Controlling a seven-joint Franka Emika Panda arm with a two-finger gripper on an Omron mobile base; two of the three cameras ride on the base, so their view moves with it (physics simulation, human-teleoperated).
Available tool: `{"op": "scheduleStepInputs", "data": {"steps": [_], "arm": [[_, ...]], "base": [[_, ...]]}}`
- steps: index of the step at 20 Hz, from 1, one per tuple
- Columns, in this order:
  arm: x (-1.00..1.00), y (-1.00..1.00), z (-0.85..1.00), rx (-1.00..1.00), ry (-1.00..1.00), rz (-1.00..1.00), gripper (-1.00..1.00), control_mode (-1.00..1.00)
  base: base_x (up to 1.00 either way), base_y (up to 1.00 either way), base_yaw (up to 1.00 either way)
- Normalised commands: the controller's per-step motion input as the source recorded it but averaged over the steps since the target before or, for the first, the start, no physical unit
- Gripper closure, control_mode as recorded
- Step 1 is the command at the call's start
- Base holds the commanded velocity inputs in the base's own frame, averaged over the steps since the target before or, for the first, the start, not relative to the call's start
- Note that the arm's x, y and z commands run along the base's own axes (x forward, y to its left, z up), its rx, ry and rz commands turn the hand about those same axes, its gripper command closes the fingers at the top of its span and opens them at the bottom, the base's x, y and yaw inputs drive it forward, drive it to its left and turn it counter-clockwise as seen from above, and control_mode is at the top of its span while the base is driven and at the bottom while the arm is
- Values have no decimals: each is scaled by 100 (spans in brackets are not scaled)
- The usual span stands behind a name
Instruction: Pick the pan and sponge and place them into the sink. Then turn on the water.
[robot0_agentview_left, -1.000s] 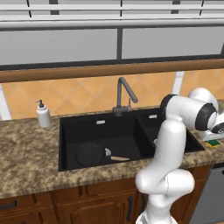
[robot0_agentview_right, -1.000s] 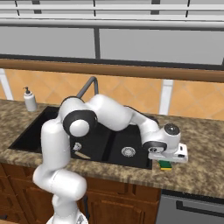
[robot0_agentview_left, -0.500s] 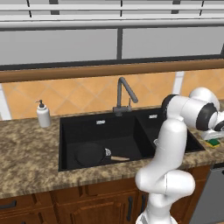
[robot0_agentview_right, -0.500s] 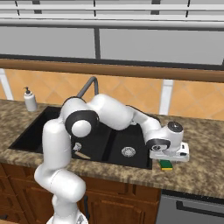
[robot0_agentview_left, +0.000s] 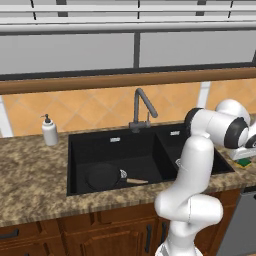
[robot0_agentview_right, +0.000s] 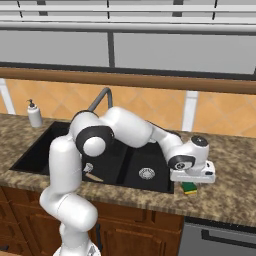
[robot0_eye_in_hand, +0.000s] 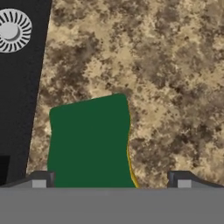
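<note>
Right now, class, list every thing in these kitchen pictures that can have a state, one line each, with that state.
pan: lying in the larger basin of the sink.
sponge: on the counter beside the sink, green side up, not gripped.
gripper: open, hovering over the sponge.
faucet: off, no stream visible.

Sponge (robot0_agentview_right: 189, 188) partly hidden under the claw (robot0_agentview_right: 193, 181).

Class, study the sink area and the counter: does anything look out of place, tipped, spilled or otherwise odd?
Nothing stands out. The pan lies flat in the sink's left basin, the sponge lies green side up on the counter right of the sink, under the open gripper, and the soap bottle stands upright.
</note>
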Motion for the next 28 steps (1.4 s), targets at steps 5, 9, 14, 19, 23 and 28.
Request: {"op": "scheduleStepInputs", "data": {"steps": [5, 9, 14, 19, 23, 28], "arm": [[0, 0, 0, 0, 0, 5, -100, -100], [-1, 0, 0, 0, 0, 4, -100, -100], [-7, 0, 0, 0, 0, 4, -100, -100], [-10, 2, 0, 0, 1, 1, -100, -100], [-3, 2, 0, 0, 1, 2, -100, -100], [0, 0, -2, 0, 7, 4, -100, -100]], "base": [[0, 0, 0], [0, 0, 0], [0, 0, 0], [0, 0, 0], [0, 0, 0], [0, 0, 0]]}}
